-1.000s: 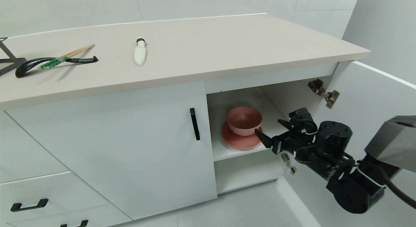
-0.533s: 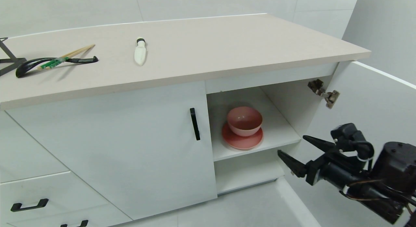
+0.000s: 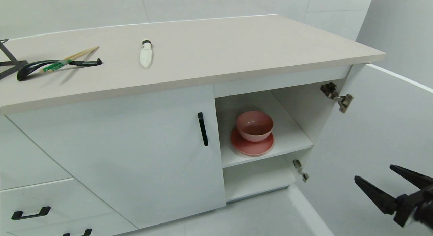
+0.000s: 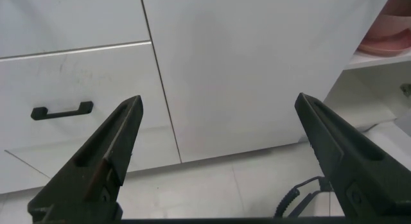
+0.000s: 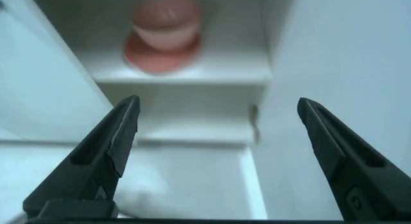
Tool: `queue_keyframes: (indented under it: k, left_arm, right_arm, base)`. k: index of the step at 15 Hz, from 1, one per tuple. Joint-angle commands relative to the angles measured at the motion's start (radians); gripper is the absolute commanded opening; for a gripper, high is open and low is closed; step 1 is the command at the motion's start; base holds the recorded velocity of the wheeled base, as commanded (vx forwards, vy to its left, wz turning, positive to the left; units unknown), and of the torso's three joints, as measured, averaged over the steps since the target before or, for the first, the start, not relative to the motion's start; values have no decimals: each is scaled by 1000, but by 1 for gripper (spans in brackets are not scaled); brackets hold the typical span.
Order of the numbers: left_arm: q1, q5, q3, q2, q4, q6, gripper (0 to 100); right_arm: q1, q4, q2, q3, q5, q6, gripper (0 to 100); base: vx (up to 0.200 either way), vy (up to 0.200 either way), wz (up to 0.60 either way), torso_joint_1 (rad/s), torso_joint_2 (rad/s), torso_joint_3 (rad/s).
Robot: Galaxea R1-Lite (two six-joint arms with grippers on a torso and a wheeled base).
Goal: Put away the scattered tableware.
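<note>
- Head view count: one pink bowl (image 3: 254,125) sitting on one pink plate (image 3: 252,147). Both are on the upper shelf (image 3: 292,141) of the open cabinet (image 3: 299,107), up and to the left of the right gripper (image 3: 373,172), well apart from it.
- Right gripper: jaws spread wide, nothing in them, low down just beside the swung-out cabinet door (image 3: 389,121).
- Left gripper (image 4: 218,101): also wide open and empty, facing the closed door (image 4: 257,63) and a drawer (image 4: 70,83) with one black handle (image 4: 61,111).
- Beige countertop (image 3: 236,50), far up-left of the right gripper: one pair of chopsticks (image 3: 72,56) lying across one black spoon (image 3: 30,68), plus one white utensil with a black end (image 3: 145,56) off on its own.
- White tiled wall (image 3: 203,6) behind, pale floor (image 3: 264,215) below, two metal hinges (image 3: 338,95) on the open side.
</note>
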Motion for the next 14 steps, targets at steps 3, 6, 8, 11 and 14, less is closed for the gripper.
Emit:
queue_keyframes:
  k: [3,6,8,11,14]
  left_arm:
    - [0,0,0,-4,0,-7,100]
    - [0,0,0,-4,0,-10,100]
    - [0,0,0,-4,0,-10,100]
    - [0,0,0,-4,0,-10,100]
    - [0,0,0,-4,0,-10,100]
  right_arm:
    - [-204,773,-798,6,-16,6,100]
    - [-264,1090,-1112,-2,-3,7,100]
    - [-291,1080,-1143,1,25,-8,100]
    - [-316,1080,-1198,3,48,-17,100]
    - [-316,1080,-1198,3,45,-17,100]
  base:
    - [0,0,0,0,0,0]
    - [0,0,0,0,0,0]
    - [-200,0,0,0,-5,2]
    - [-200,0,0,2,-2,-1]
    - [-200,0,0,2,-1,4]
